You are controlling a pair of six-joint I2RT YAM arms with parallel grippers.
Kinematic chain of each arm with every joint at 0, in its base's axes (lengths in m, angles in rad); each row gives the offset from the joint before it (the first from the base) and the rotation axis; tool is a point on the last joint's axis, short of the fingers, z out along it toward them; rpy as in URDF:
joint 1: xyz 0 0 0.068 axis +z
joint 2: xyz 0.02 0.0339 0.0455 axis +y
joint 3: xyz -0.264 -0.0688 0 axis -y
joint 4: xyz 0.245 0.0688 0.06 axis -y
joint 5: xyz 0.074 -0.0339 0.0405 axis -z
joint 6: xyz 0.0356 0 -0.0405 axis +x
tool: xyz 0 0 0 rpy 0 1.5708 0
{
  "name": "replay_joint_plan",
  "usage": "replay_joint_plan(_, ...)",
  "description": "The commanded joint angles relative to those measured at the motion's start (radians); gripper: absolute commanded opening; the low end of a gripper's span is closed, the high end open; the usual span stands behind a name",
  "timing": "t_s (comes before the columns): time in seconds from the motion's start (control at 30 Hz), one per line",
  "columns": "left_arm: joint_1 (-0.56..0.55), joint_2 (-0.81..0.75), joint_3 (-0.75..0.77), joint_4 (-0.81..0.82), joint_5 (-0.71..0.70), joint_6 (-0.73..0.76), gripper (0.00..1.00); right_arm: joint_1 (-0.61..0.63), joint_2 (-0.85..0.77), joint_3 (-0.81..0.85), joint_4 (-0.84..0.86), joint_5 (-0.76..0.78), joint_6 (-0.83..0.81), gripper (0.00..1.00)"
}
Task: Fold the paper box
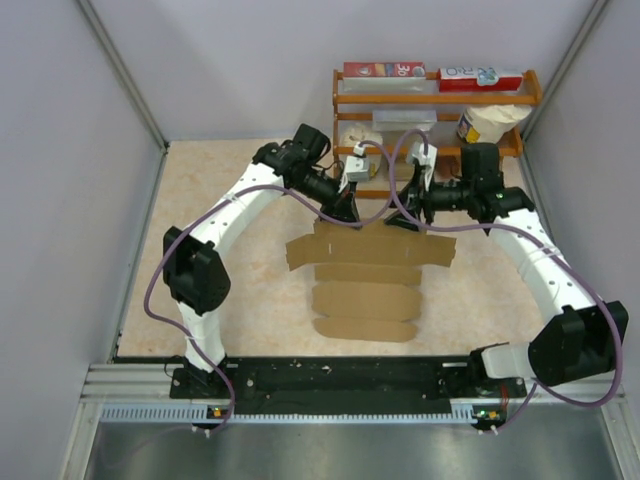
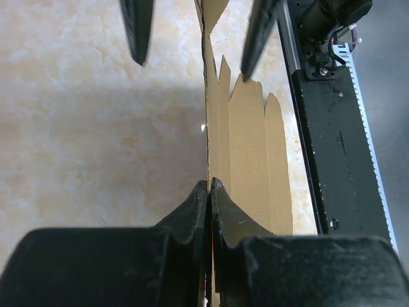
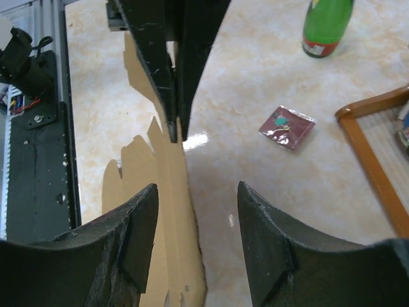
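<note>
The paper box point(image 1: 365, 275) is a wide flat sheet of plain brown cardboard with rounded flaps, held up off the table by my left gripper. My left gripper point(image 1: 340, 212) is at the sheet's far edge, left of centre. In the left wrist view it point(image 2: 209, 183) is shut on that edge of the cardboard point(image 2: 249, 160). My right gripper point(image 1: 410, 215) is at the same far edge, to the right. In the right wrist view it point(image 3: 197, 187) is open, with the cardboard's edge point(image 3: 163, 192) between its fingers and not touching them. The left gripper point(image 3: 176, 131) shows there pinching the sheet.
A wooden rack point(image 1: 430, 100) stands at the back with printed cartons point(image 1: 385, 70) on top. A small dark-red square card point(image 3: 287, 126) and a green bottle point(image 3: 326, 25) sit on the table behind the sheet. A black rail point(image 1: 340, 375) runs along the near edge.
</note>
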Motion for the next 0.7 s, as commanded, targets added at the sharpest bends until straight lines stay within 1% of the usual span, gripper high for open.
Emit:
replay_joint_plan(0.0,0.003,-0.051,0.056,-0.012,0.025,0.022,0.07,0.055,0.009,0.042,-0.07,-0.027,-0.071,0.52)
replay_joint_plan(0.13,0.003,-0.053,0.056,-0.012,0.031,0.019,0.07,0.104,0.024,0.034,-0.084,0.034,-0.091,0.49)
replay_joint_plan(0.27,0.004,-0.061,0.05,-0.014,0.034,0.022,0.07,0.121,0.048,0.049,-0.092,0.046,-0.099,0.38)
replay_joint_plan(0.4,0.003,-0.064,0.041,-0.014,0.028,0.022,0.07,0.128,0.055,0.066,-0.093,0.062,-0.099,0.29)
replay_joint_plan(0.57,0.004,-0.064,0.047,-0.012,0.034,0.027,0.07,0.132,0.067,0.074,-0.1,0.066,-0.096,0.27)
replay_joint_plan(0.63,0.004,-0.064,0.048,-0.012,0.04,0.03,0.07,0.14,0.072,0.074,-0.103,0.069,-0.093,0.24)
replay_joint_plan(0.67,0.003,-0.064,0.047,-0.012,0.042,0.03,0.07,0.143,0.075,0.08,-0.104,0.074,-0.091,0.22)
